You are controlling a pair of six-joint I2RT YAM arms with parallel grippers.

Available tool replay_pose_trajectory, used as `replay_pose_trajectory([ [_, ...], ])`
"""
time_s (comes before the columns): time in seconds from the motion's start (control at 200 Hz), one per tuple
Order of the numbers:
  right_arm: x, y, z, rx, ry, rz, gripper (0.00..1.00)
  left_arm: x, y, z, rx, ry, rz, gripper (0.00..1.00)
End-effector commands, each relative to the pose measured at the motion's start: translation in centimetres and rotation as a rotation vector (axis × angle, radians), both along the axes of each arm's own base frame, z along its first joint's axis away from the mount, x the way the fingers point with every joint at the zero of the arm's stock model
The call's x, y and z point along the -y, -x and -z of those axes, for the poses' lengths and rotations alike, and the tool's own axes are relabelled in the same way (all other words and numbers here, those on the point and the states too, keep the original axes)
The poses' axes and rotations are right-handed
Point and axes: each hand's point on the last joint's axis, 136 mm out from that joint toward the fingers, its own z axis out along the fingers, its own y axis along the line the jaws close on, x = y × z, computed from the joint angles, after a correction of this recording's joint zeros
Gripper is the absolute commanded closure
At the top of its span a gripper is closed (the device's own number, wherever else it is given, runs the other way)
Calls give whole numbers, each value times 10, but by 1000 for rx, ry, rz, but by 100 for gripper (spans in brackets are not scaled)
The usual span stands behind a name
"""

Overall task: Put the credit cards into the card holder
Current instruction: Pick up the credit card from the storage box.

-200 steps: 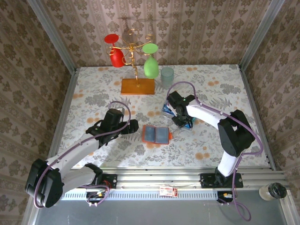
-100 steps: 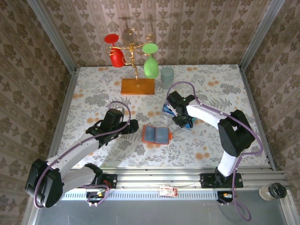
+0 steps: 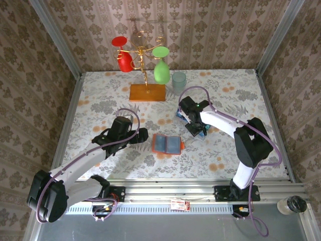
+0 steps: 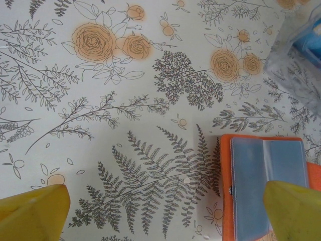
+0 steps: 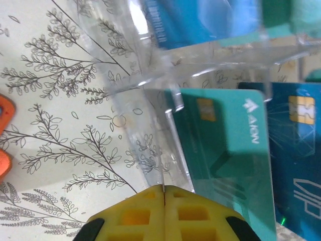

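- The left gripper [image 4: 165, 215] hovers over the flowered table [image 3: 100, 95] with its yellow fingertips [image 4: 32, 213] spread wide and nothing between them.
- The card holder [image 4: 265, 183] lies open and flat just to the right of that gripper. Its orange rim faces the gripper and its grey-blue pockets face up.
- In the overhead view the card holder sits between the two arms, apart from both, with bare cloth on all four of its sides.
- The right gripper [image 5: 164, 195] is closed, its fingers meeting in a thin seam. I cannot tell whether anything thin is pinched there.
- Just past its tips a teal card [image 5: 225, 160] lies beside a dark blue card [image 5: 297, 150], long edges nearly touching.
- The top corners of these credit cards run under the wall of a clear plastic tray [image 5: 150, 75]. A brighter blue card [image 5: 200, 20] shows through it.
- One edge of the tray runs down to the finger seam.
- The wooden stand base [image 3: 147, 92] and a pale tumbler [image 3: 179, 79] stand near the far edge, well apart from the card holder.
- Wide open cloth lies along the left edge and the front right corner.
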Motion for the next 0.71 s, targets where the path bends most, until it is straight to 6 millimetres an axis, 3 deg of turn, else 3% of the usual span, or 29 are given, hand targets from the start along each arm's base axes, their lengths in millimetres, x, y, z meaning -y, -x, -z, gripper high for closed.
replay_pose_trajectory([
  [0.0, -6, -5, -31, 48, -42, -29, 100, 1, -3, 2, -7, 12, -7, 0],
  [0.355, -41, 5, -75, 89, -304, -40, 100, 0, -4, 8, -18, -3, -9, 0],
  [0.585, -82, 19, -98, 69, -669, 110, 100, -3, -2, 13, -28, -18, -18, 0],
  [0.7, -98, 25, -99, 61, -861, 204, 100, -4, -1, 16, -30, -22, -22, 0],
])
